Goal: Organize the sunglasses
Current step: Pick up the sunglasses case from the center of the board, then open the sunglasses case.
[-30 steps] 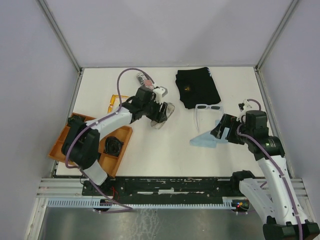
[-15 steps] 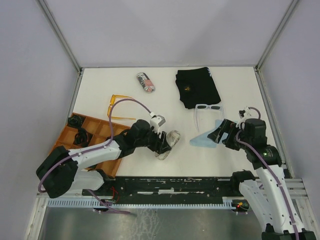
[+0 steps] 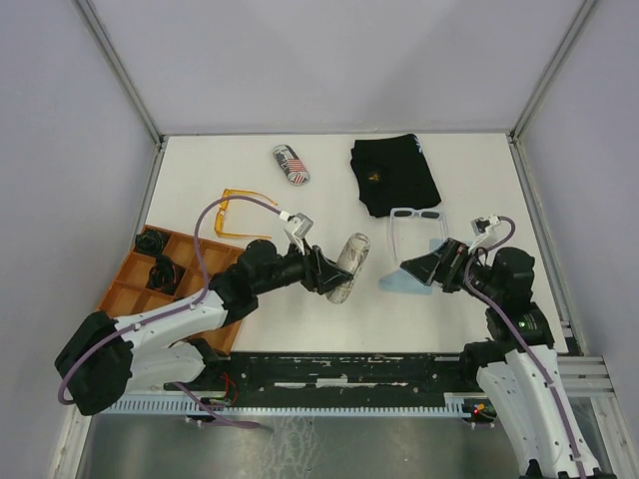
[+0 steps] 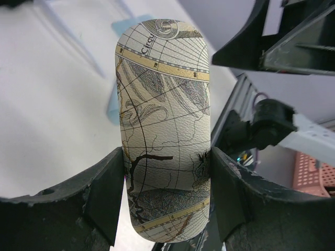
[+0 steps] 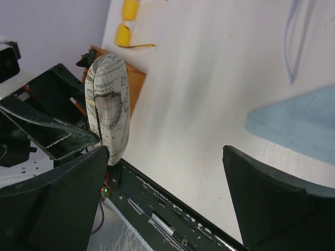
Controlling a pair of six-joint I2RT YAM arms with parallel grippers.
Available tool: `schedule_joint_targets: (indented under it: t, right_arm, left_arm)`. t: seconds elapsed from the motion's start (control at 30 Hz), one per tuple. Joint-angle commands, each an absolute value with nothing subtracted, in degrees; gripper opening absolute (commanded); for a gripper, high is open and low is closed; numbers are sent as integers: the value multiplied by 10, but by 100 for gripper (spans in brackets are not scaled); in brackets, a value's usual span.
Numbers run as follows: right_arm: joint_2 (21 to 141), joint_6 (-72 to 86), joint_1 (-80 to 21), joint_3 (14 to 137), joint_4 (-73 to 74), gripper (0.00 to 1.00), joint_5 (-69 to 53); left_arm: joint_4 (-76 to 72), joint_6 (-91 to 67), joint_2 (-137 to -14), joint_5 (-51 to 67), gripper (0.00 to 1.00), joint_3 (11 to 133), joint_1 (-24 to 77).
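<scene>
The amber sunglasses (image 3: 240,214) lie on the table at the back left; they also show in the right wrist view (image 5: 128,23). The white sunglasses (image 3: 413,224) lie right of centre, touching a light blue cloth (image 3: 403,280). My left gripper (image 3: 327,271) is shut on a map-printed oval case (image 3: 349,265) and holds it at the table's middle; in the left wrist view the case (image 4: 165,120) fills the space between the fingers of that gripper (image 4: 166,193). My right gripper (image 3: 423,267) is open and empty over the blue cloth (image 5: 301,125), and it also shows in its own view (image 5: 165,204).
An orange compartment tray (image 3: 130,291) with small black items stands at the left front. A flag-printed case (image 3: 291,164) and a black folded cloth (image 3: 394,176) lie at the back. The dark rail (image 3: 349,369) runs along the near edge.
My left arm has carried the map-printed case toward the front and turned it. My right gripper has shifted slightly left over the blue cloth.
</scene>
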State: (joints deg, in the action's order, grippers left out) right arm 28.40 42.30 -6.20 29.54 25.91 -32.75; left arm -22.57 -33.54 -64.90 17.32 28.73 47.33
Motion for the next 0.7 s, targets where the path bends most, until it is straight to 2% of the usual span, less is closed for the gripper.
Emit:
schedule_joint_targets:
  t: [0.0,0.13,0.43,0.67]
  right_arm:
    - [251,475,-61,288,70,99,-410]
    - [254,542,-60,302,-103,99,-460]
    - [327,672,-63,367,-372,99,-479]
    - [395,689,-112,413,-449,99,-432]
  left_arm:
    - [-348,-401,-601,195,9,317,474]
    - [-351,-414,-583,210,3,370,474]
    - [-372,-444,-554,216,3,448,474]
    - [-407,-466,-555,215,3,476,475]
